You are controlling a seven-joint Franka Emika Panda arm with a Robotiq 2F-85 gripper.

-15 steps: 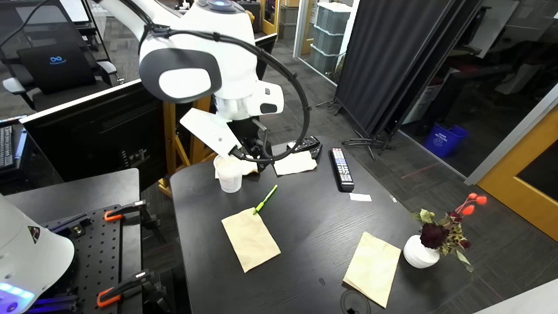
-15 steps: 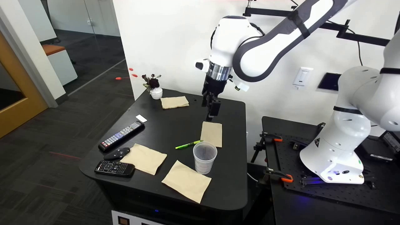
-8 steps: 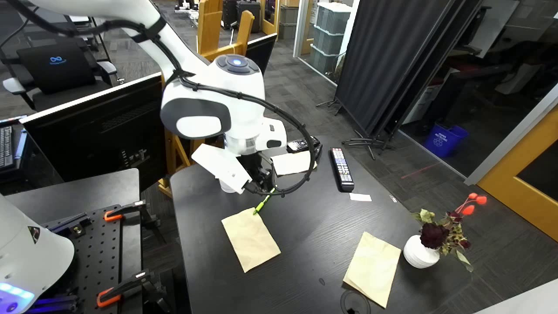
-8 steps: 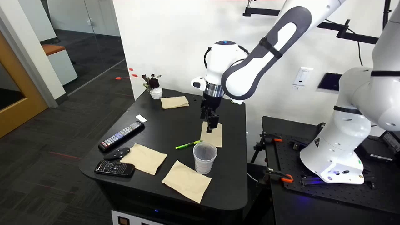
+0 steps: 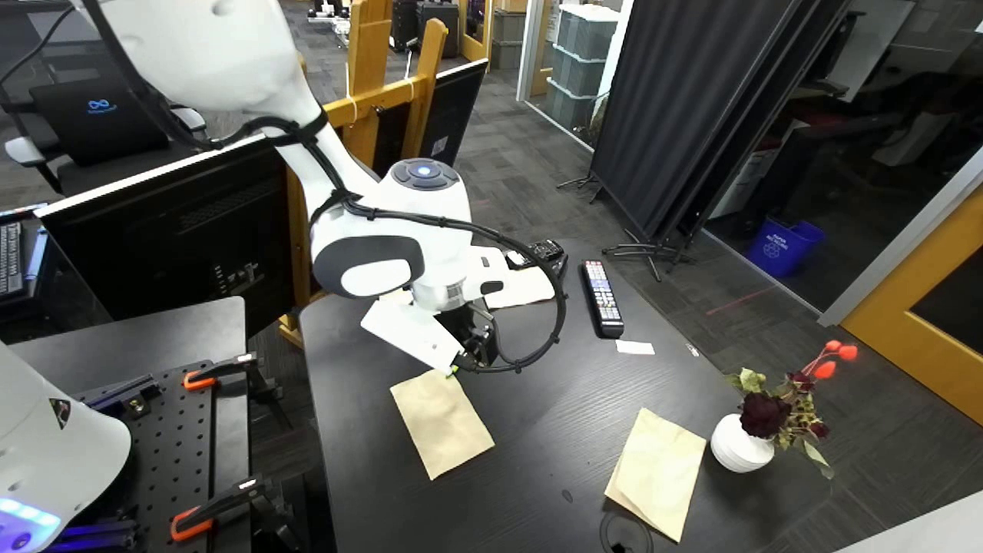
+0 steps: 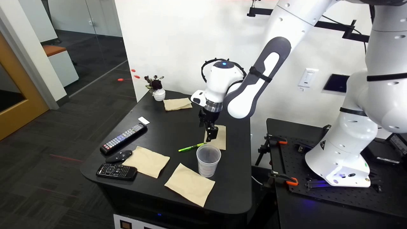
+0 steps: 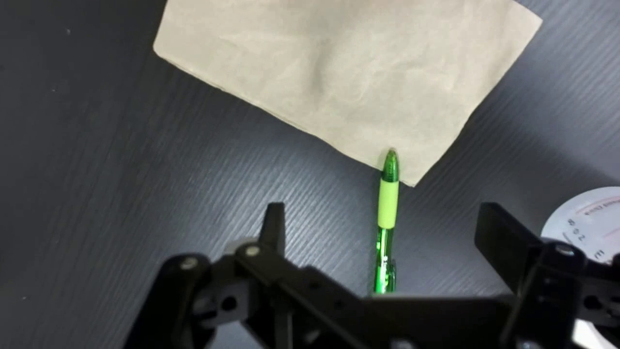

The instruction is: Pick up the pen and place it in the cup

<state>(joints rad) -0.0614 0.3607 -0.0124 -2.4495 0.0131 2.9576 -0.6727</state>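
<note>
The green pen point(image 6: 191, 147) lies on the black table, one end on a tan napkin point(image 7: 339, 63). In the wrist view the pen point(image 7: 387, 203) lies between the spread fingers, touching neither. My gripper point(image 7: 382, 215) is open and empty above it; the gripper base hides the pen's lower end. In an exterior view the gripper point(image 6: 206, 132) is above the napkin, near the pen's end. The white translucent cup point(image 6: 208, 163) stands upright beside the pen. Part of the cup point(image 7: 593, 223) shows at the wrist view's right edge. In an exterior view the arm mostly hides the cup and pen.
More tan napkins point(image 6: 190, 184) lie on the table. A long remote point(image 6: 124, 138), a shorter remote point(image 6: 117, 171) and a small black device point(image 6: 119, 156) lie along one side. A white flower vase point(image 6: 159, 94) stands at a far corner. A monitor point(image 5: 169, 230) stands beyond the table edge.
The gripper has come down toward the table and moved across to above the pen's end. It stays open. The pen and cup have not moved.
</note>
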